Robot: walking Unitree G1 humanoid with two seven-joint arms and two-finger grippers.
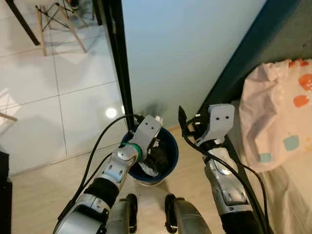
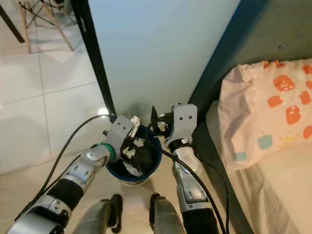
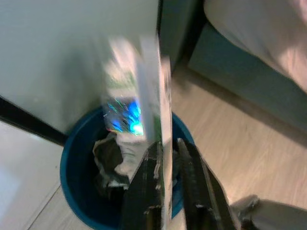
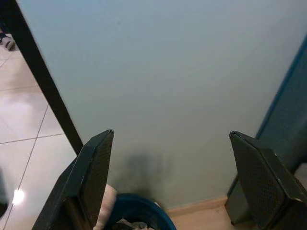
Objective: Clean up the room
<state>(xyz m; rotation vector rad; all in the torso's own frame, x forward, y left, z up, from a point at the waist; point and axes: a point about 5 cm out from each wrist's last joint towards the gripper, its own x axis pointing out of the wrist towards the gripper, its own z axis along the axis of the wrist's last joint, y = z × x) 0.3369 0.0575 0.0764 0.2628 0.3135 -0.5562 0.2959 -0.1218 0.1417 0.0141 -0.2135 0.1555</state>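
Left wrist view: left hand [image 3: 165,160] clenches carton [image 3: 139,91] over bin [image 3: 72,163]; right hand [image 4: 175,179] released.

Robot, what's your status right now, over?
Left end effector shut on a carton, above the bin. Right end effector open, idle near the wall. Bin holds crumpled trash; nothing in the way.

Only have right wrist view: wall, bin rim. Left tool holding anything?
Observer: Yes. The left tool is shut on a flat white packet, held over the blue bin.
Operator: Bin empty?
Observer: No. There's crumpled white paper on dark trash inside.
Operator: What's off to the right?
Observer: A bed with a pink patterned pillow, close beside the right arm.
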